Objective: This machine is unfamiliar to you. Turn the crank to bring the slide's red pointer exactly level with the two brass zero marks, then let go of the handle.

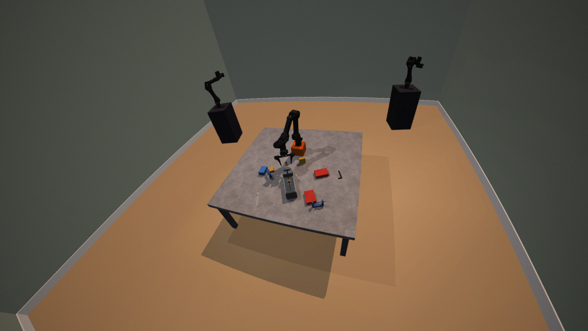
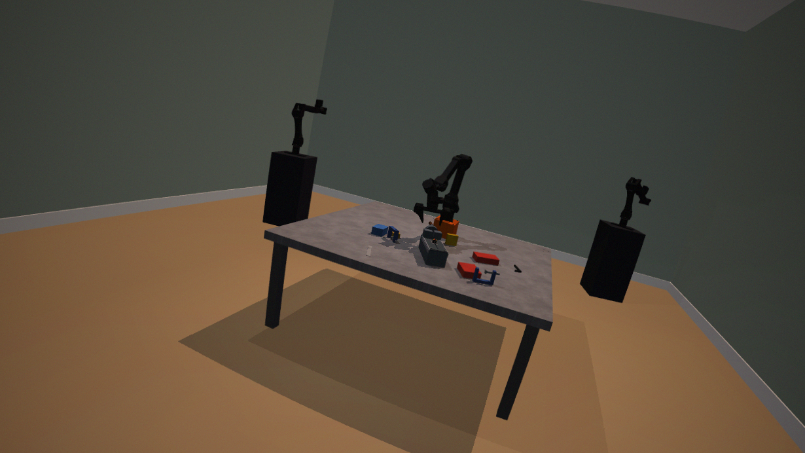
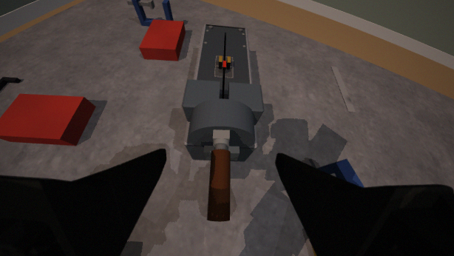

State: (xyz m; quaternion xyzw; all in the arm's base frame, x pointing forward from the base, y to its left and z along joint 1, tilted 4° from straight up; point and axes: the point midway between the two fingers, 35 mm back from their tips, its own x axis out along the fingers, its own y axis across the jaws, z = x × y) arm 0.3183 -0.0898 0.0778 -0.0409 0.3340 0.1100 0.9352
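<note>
black arm bent, pincer wide open, pointing down

The grey machine lay lengthwise on the table. Its brown handle stuck out from the crank. The red pointer sat between two brass marks, seemingly slightly nearer the crank.
</note>
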